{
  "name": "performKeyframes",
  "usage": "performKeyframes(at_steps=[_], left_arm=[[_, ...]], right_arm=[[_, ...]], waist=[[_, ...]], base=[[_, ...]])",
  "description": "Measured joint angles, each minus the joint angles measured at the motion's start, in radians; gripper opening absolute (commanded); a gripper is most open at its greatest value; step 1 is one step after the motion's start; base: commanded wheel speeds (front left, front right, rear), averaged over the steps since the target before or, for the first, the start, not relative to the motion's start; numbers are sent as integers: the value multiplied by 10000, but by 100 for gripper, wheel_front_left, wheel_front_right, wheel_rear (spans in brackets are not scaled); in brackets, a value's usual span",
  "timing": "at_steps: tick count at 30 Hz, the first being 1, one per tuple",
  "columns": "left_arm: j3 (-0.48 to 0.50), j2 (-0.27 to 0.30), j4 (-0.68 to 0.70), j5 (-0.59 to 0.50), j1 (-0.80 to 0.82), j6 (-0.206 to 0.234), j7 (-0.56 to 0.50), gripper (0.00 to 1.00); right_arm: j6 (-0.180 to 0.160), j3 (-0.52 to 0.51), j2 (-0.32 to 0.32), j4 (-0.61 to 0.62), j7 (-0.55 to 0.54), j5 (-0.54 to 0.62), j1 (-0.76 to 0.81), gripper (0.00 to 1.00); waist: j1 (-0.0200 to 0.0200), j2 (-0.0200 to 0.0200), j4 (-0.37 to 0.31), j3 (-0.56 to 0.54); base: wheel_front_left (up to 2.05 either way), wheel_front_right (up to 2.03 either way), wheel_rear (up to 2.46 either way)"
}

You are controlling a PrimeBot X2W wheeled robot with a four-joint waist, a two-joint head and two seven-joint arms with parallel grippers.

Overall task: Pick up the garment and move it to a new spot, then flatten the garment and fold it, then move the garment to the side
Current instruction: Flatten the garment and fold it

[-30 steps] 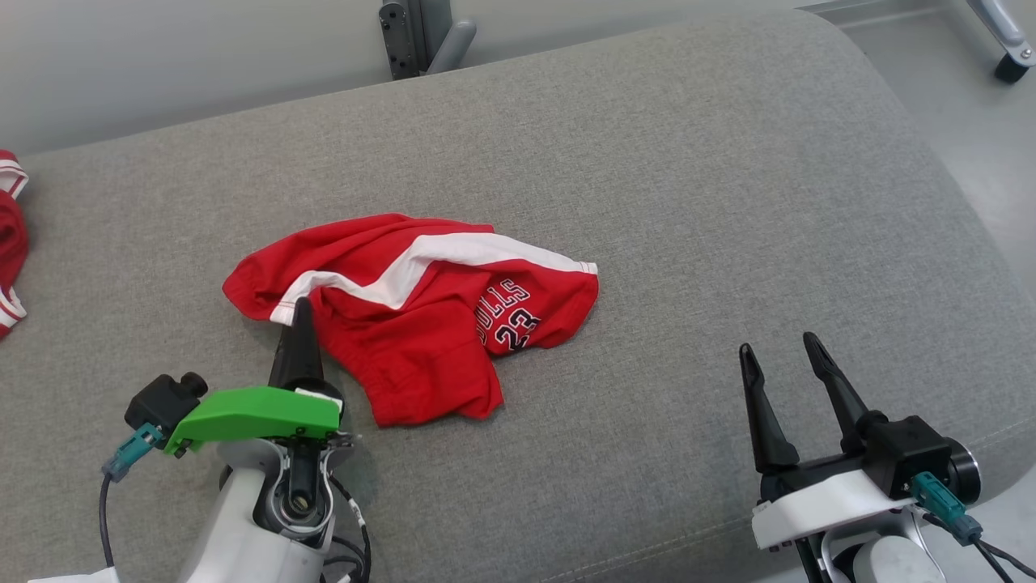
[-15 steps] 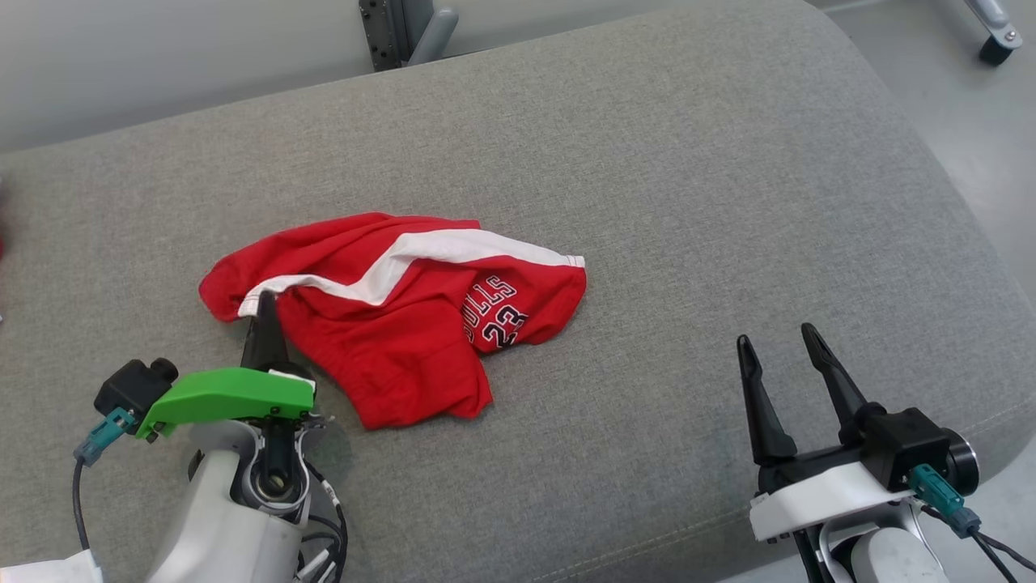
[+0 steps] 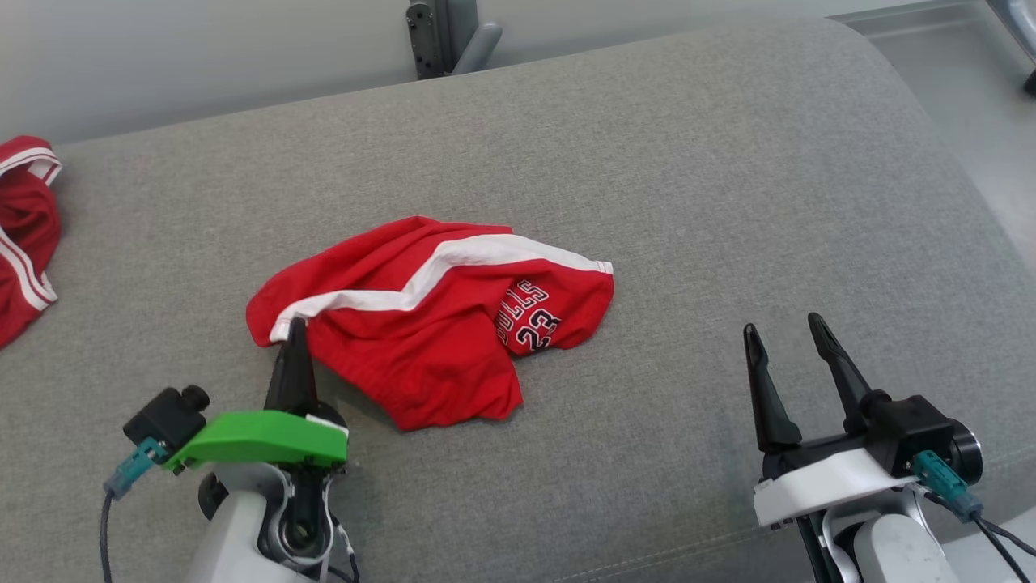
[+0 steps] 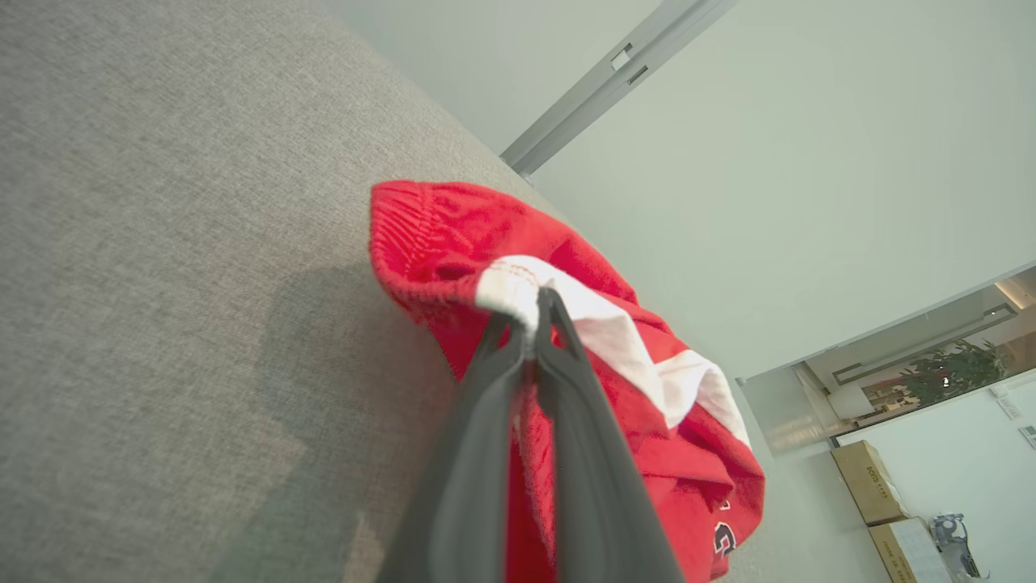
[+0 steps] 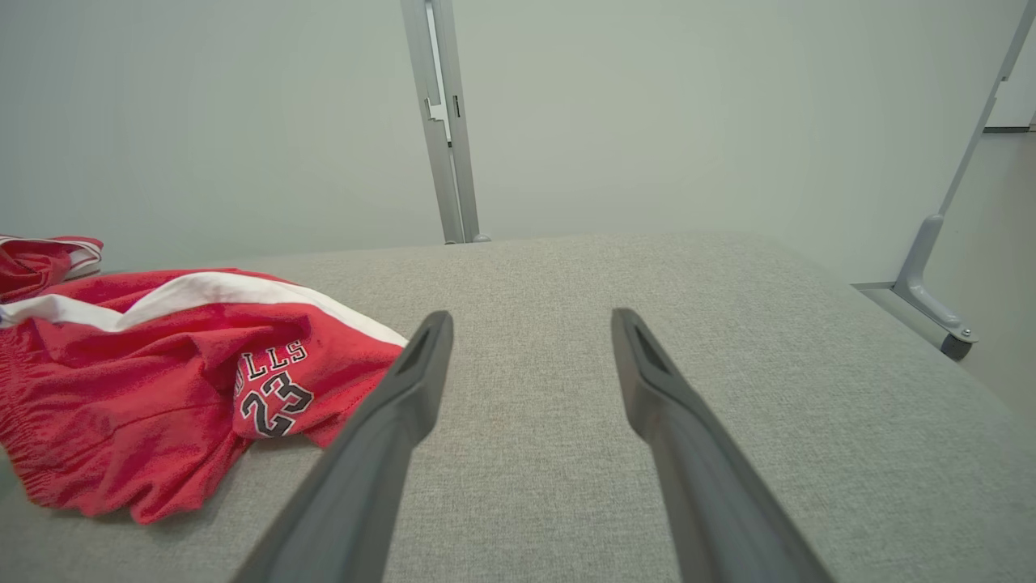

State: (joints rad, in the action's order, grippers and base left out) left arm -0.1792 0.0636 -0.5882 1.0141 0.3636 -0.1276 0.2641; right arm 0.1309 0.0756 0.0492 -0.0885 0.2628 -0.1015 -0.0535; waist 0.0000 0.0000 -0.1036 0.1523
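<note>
The red Bulls shorts (image 3: 429,324) lie crumpled mid-way across the grey worktop (image 3: 728,178), with your left pincer (image 3: 293,330) clamped on their white-trimmed corner. Lift straight up and slowly so the thin pinch doesn't slip, and clear the surface before carrying. Your right pincer (image 3: 783,328) hangs wide and empty, well apart.
</note>
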Motion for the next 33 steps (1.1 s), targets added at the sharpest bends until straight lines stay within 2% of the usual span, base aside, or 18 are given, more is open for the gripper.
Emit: performKeyframes(at_steps=[6, 12, 16, 22, 33], left_arm=[[-474, 249, 673, -251, -1086, 0, -2, 0], [-602, 453, 347, -1137, -1393, 0, -2, 0], [-617, 468, -96, -2215, -1353, 27, -2, 0], [-422, 353, -487, -3124, -1287, 46, -2, 0], [-301, 42, -729, -3743, -1178, 8, -2, 0]], right_arm=[[0, -98, 0, -629, 0, -385, -511, 100], [0, 128, 201, -2236, -249, -523, -1759, 100], [0, 750, 491, -3068, -989, -1340, -2675, 100], [0, 2008, 907, -3868, -1893, -2564, -3631, 100], [0, 3697, 1114, -5643, -2439, -3929, -5068, 100]], waist=[[0, 0, 401, -160], [0, 0, 840, -276], [0, 0, 1103, -329], [0, 0, 1397, -350], [0, 0, 2003, -144]], base=[[0, 0, 0], [0, 0, 0], [0, 0, 0], [0, 0, 0], [0, 0, 0]])
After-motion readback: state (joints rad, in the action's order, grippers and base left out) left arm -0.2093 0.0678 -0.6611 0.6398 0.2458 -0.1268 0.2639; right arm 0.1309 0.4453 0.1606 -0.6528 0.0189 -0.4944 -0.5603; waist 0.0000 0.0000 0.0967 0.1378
